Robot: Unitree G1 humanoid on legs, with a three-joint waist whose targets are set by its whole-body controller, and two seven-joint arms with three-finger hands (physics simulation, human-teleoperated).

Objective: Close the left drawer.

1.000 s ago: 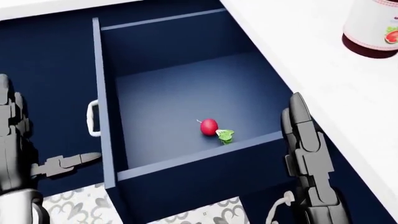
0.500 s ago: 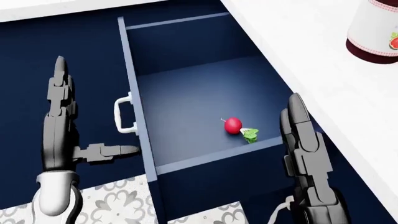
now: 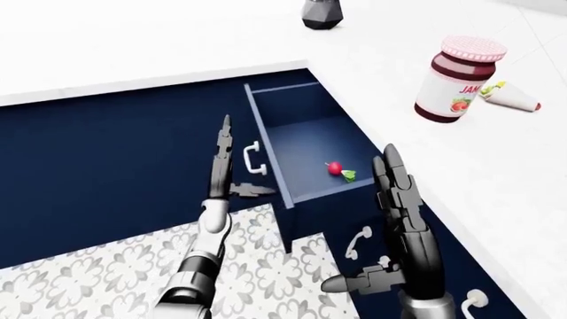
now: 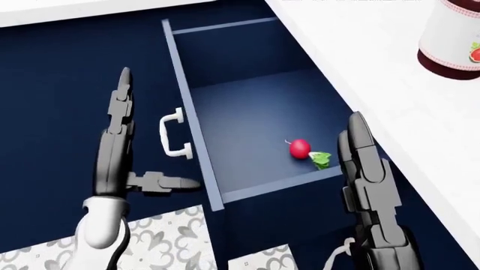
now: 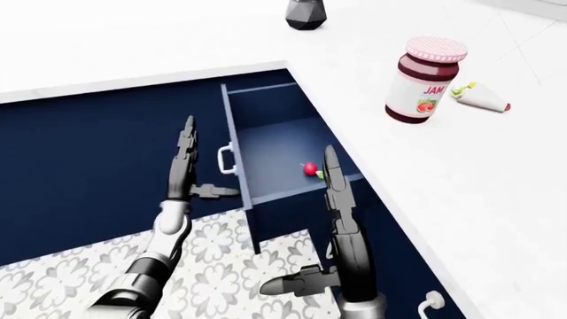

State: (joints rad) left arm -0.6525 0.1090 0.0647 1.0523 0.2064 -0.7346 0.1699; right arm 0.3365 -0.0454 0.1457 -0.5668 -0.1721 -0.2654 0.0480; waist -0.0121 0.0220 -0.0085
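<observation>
Matt navy painted drawer (image 4: 247, 118) with a smooth white handle (image 4: 174, 135); smooth white matt counter (image 3: 496, 173); glossy jar (image 3: 456, 83) with a checked lid; patterned floor tiles (image 3: 106, 279); hands (image 4: 120, 140) of dark grey matt plastic or metal

Jam jar (image 3: 458, 78) on the white counter (image 3: 133, 46) — beside perhaps a piping bag (image 3: 511, 98).

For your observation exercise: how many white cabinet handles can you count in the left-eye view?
3. One handle on the open drawer's front, one lower on the cabinet beside the right hand, one at the bottom right. Others may be hidden.
</observation>
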